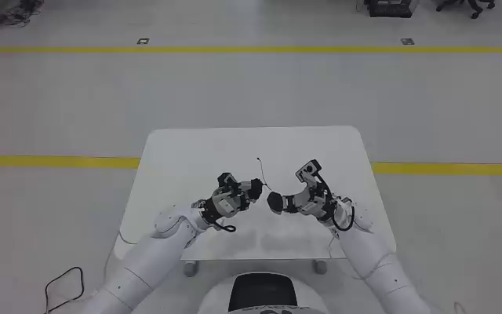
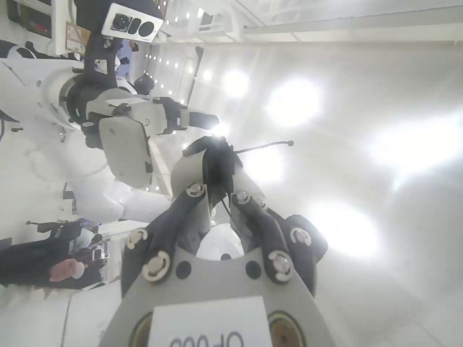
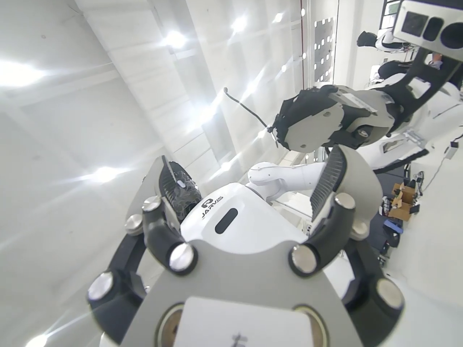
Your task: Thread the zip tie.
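zip tie [image 2: 264,146] pinched in left gripper [image 2: 217,155], right gripper [image 3: 250,160] spread beside it

the zip tie is a thin black strap, held up in the air above the white table [image 1: 196,153]. the left gripper has its fingers pressed together on one stretch of it. the rest pokes out free, arching up and away from the fingertips. the right gripper sits just beside the left one, fingers wide apart with nothing between them.

the strap looks very light and springy: stiff enough to stand out on its own, soft enough to bow and wobble at the free end. smooth plastic that narrow could well slip or twist between pads. a sensible second hold is probably on the free stretch, close to the left fingertips where it flexes least, leaving the end bare for feeding.

the part inside the left grip is hidden. glare from the ceiling lights [image 2: 293,101] washes out the left fingertips in the left wrist view. the free end carries a small thickening, perhaps the head, but it is too small to be sure, and no slot can be made out. in the top view the strap reads as a hair-thin line.
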You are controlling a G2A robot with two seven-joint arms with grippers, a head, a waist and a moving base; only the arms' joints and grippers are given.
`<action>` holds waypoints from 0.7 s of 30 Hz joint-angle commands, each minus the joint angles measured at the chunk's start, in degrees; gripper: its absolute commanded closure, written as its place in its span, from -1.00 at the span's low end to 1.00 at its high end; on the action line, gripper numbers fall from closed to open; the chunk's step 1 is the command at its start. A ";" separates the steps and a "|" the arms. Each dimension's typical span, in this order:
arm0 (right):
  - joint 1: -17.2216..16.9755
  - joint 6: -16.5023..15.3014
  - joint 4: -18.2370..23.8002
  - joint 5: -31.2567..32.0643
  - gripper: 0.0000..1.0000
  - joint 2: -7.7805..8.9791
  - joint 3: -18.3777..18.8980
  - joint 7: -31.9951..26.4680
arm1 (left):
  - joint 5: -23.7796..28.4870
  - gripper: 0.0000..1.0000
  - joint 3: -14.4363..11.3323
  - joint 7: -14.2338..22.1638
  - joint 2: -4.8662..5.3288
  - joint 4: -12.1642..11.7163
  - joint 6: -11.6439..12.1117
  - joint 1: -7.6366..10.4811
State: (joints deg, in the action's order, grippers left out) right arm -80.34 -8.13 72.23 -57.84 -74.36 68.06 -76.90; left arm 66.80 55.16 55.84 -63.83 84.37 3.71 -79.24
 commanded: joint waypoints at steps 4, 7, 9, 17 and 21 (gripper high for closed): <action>-0.15 -0.13 -0.01 -1.54 -1.00 -0.08 0.15 0.17 | 0.48 1.00 0.08 0.84 -0.08 0.09 -0.60 0.02; -0.15 -0.13 -0.01 -1.54 -1.00 -0.08 0.15 0.17 | 0.48 1.00 0.08 0.84 -0.08 0.09 -0.60 0.02; -0.15 -0.13 -0.01 -1.54 -1.00 -0.08 0.15 0.17 | 0.48 1.00 0.08 0.84 -0.08 0.09 -0.60 0.02; -1.55 -1.82 3.13 0.18 -0.86 0.11 0.38 2.26 | -0.11 1.00 0.37 -1.04 -0.09 1.61 -1.69 -0.58; -1.72 -2.18 3.39 0.95 0.02 0.21 0.37 2.34 | -0.23 1.00 0.47 -1.37 -0.11 1.82 -2.09 -0.77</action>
State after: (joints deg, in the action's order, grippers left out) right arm -82.05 -10.20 75.57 -57.16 -74.18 68.48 -74.63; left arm 66.58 55.61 54.58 -63.93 86.14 1.67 -79.98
